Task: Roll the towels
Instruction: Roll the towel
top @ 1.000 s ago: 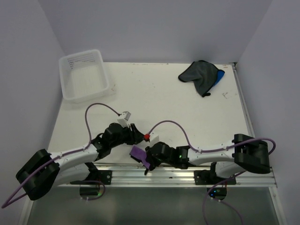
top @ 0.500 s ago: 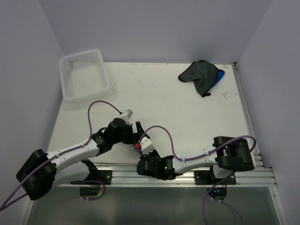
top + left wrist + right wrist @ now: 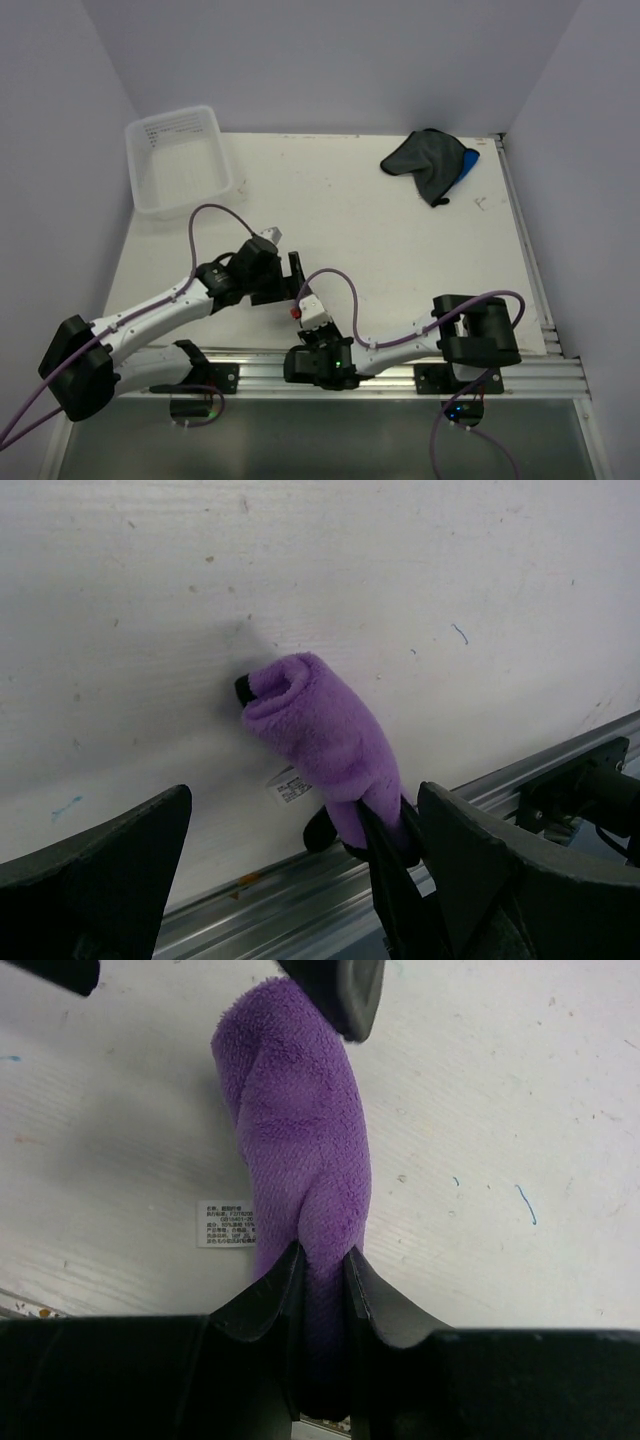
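The purple towel (image 3: pixel 295 1150) lies rolled into a tube on the white table near its front edge. My right gripper (image 3: pixel 320 1268) is shut on the roll's near end. The roll (image 3: pixel 320 730) also shows in the left wrist view, stretching away between the fingers of my left gripper (image 3: pixel 302 798), which stands wide open and does not touch it. From above, the roll is hidden under the right wrist, and the left gripper (image 3: pixel 292 278) sits just beyond it. The dark grey towel (image 3: pixel 425 160) lies crumpled at the far right, on top of the blue towel (image 3: pixel 469 163).
A clear plastic tub (image 3: pixel 180 160) stands at the far left corner. The metal rail (image 3: pixel 380 365) along the table's front edge runs right beside the roll. A white care label (image 3: pixel 225 1224) sticks out from the roll's left side.
My left gripper has opened wide, let go of the purple roll and drawn back a little. The right arm has swung left, still gripping the roll, which is now hidden from above.
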Controlling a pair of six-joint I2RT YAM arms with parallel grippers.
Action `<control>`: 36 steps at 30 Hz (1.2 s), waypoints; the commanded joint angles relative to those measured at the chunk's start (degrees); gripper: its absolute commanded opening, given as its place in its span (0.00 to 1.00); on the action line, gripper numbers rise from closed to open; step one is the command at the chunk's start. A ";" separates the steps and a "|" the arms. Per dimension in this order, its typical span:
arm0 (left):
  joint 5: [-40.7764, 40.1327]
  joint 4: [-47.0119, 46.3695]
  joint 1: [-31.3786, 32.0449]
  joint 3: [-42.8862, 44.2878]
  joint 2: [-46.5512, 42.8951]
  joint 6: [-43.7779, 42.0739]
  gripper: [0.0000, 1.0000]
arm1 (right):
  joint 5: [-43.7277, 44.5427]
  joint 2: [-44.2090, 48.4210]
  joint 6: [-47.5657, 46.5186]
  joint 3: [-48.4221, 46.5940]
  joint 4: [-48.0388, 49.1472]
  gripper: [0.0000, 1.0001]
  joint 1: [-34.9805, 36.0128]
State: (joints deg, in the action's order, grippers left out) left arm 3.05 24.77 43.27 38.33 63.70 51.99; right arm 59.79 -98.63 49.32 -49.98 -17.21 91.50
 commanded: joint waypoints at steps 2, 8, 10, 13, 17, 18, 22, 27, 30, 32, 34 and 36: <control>2.92 2.93 0.15 -1.49 1.25 4.17 1.00 | 5.77 -2.26 4.73 -2.93 -3.79 0.00 0.43; 1.97 -2.62 1.91 -4.22 1.25 9.53 1.00 | 7.27 -3.41 6.57 -4.52 -5.54 0.00 1.05; 1.79 -4.29 2.87 -4.23 2.12 11.28 1.00 | 7.53 -3.50 7.54 -4.60 -5.64 0.00 1.13; 0.82 -6.58 4.63 -2.91 5.90 12.52 1.00 | 8.06 -3.59 8.60 -4.95 -6.16 0.00 1.48; -0.49 -9.91 6.74 -0.89 11.78 13.14 0.99 | 9.64 -3.94 10.18 -5.57 -8.18 0.00 2.36; -0.41 -10.79 7.27 -0.80 13.54 13.49 0.98 | 9.90 -4.03 11.66 -5.66 -8.88 0.00 2.45; -1.11 -12.91 8.32 -0.10 16.80 14.02 0.88 | 10.52 -3.94 14.13 -5.66 -10.74 0.00 2.71; -1.47 -14.31 8.50 0.00 18.12 13.93 0.55 | 10.70 -3.76 15.63 -5.31 -10.82 0.00 2.89; -1.47 -15.02 8.50 -0.09 18.91 13.67 0.31 | 10.70 -3.76 15.89 -5.13 -10.56 0.00 2.89; -1.20 -15.19 8.50 -0.01 19.96 13.58 0.22 | 10.61 -3.59 15.89 -5.04 -10.39 0.00 2.89; -1.03 -15.63 8.59 -0.09 20.85 13.40 0.12 | 10.52 -3.24 15.81 -4.78 -10.21 0.00 2.89; -0.59 -15.72 8.68 -0.09 21.90 13.14 0.04 | 10.35 -2.89 15.81 -4.61 -10.03 0.00 2.89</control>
State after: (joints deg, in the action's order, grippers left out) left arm 5.52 9.04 51.94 38.04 82.96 65.82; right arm 65.30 -102.74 62.00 -53.56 -28.34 93.45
